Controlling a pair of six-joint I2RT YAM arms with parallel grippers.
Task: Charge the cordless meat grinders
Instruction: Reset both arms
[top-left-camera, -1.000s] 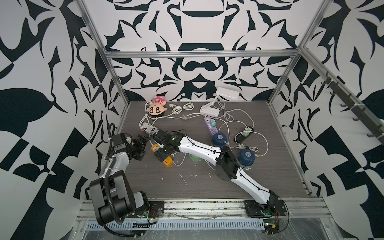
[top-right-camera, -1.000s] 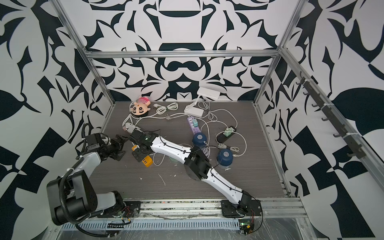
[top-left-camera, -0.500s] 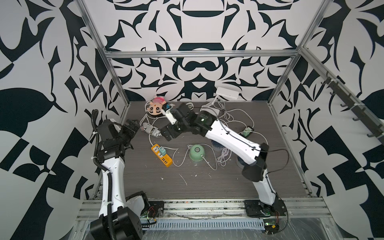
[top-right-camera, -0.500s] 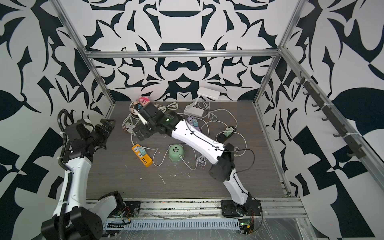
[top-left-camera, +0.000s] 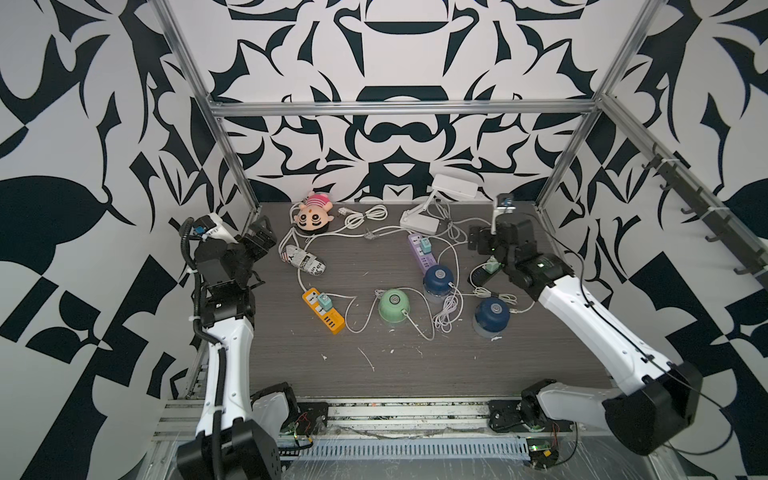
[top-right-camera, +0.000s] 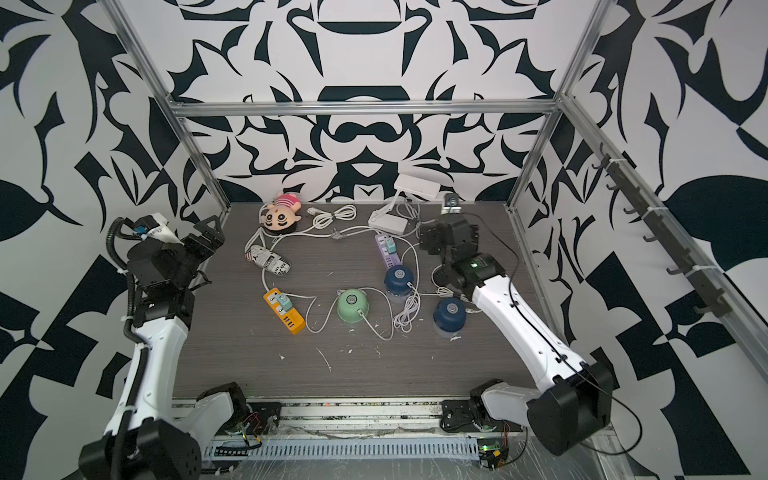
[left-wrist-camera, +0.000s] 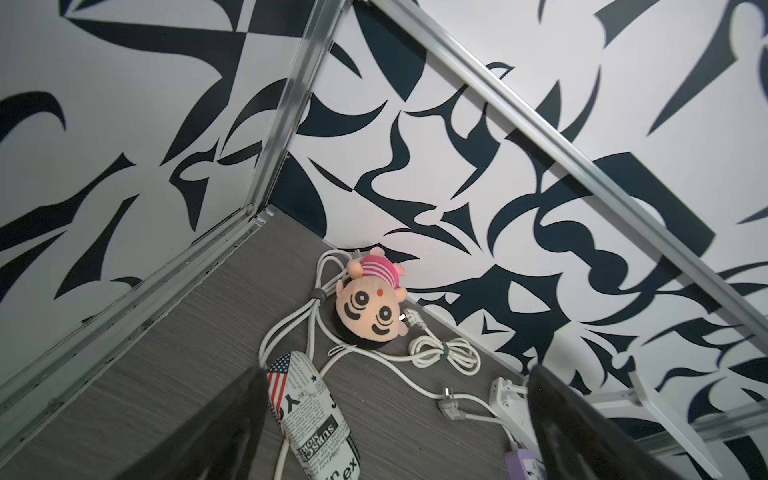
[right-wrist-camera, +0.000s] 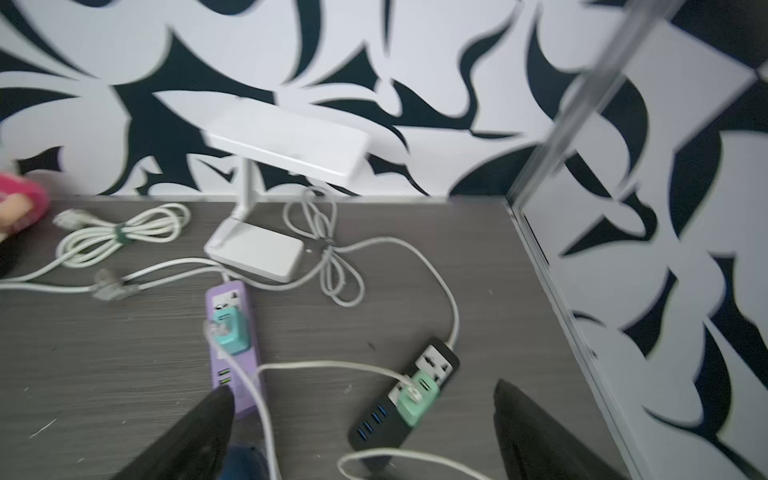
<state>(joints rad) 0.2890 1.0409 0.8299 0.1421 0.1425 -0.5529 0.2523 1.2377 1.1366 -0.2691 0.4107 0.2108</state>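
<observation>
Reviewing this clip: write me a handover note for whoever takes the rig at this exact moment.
Left gripper: open, empty, touching nothing. Right gripper: open, empty, near the black power strip.
Mint grinder mid-table; one navy grinder beside the purple power strip, other navy grinder nearer the front.
Done, apparently: a white cable reaches each grinder.
Remaining: confirm each plug is seated; too small to tell.
</observation>
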